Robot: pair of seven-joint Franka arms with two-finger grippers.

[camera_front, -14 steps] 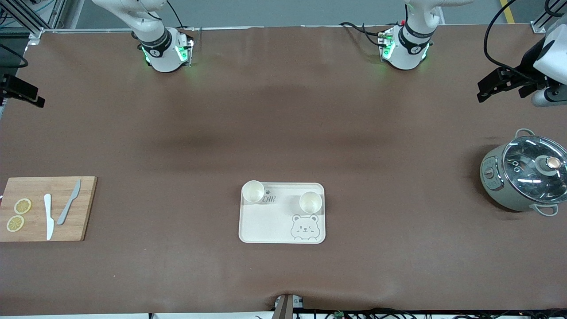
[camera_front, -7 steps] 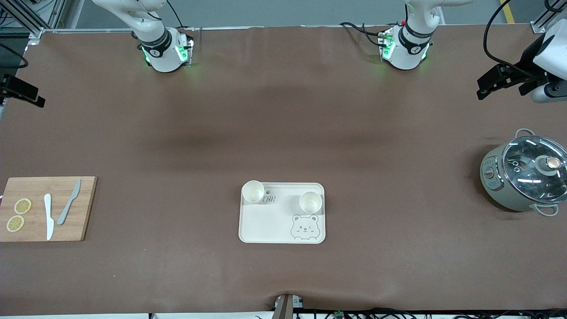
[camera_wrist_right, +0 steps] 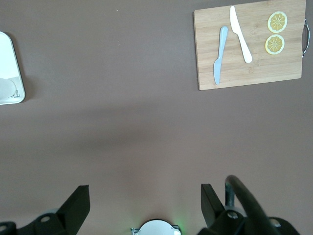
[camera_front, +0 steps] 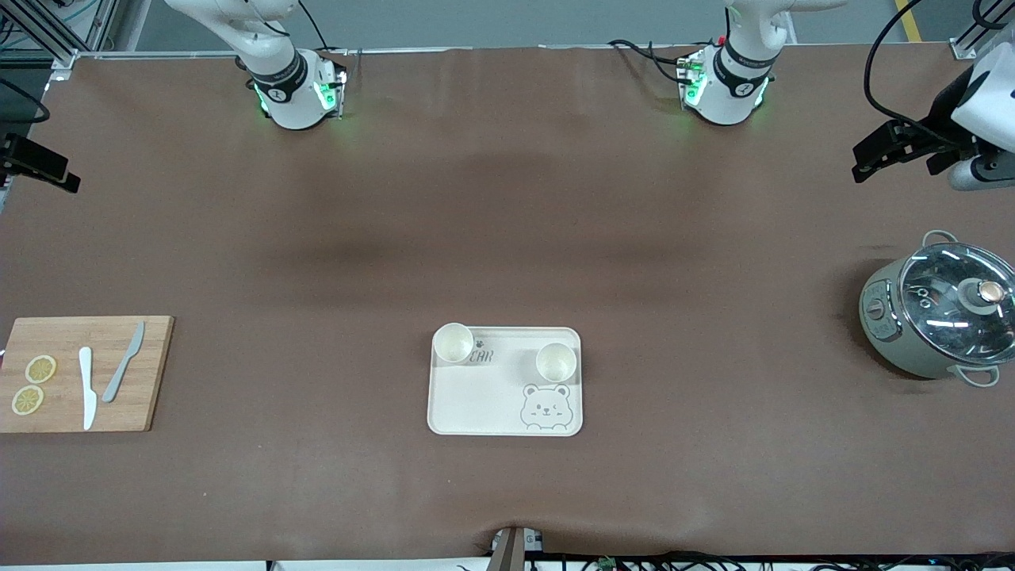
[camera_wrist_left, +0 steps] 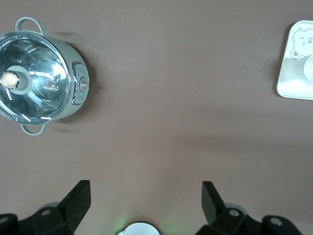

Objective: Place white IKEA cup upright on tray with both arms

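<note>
Two cups (camera_front: 453,343) (camera_front: 556,362) upright on tray (camera_front: 476,404) at its 10 and 2 o'clock; light, rigid, slick, pinch the rim; left hand (camera_wrist_left: 145,199) and right hand (camera_wrist_right: 145,199) spread open, empty, high over bare tabletop (camera_front: 507,238).

A robot lab, set up with kitchen props.

Two white robot arms (camera_front: 289,83) are bolted along one edge of a wide table (camera_front: 507,222) covered in a brown mat, with aluminium framing (camera_front: 47,32) at its corner and loose cables (camera_front: 650,51) trailing by the bases. Household bits dot the surface: a cooking pot (camera_front: 940,317), a cutting board (camera_front: 83,373) and a tray (camera_front: 492,400).
</note>
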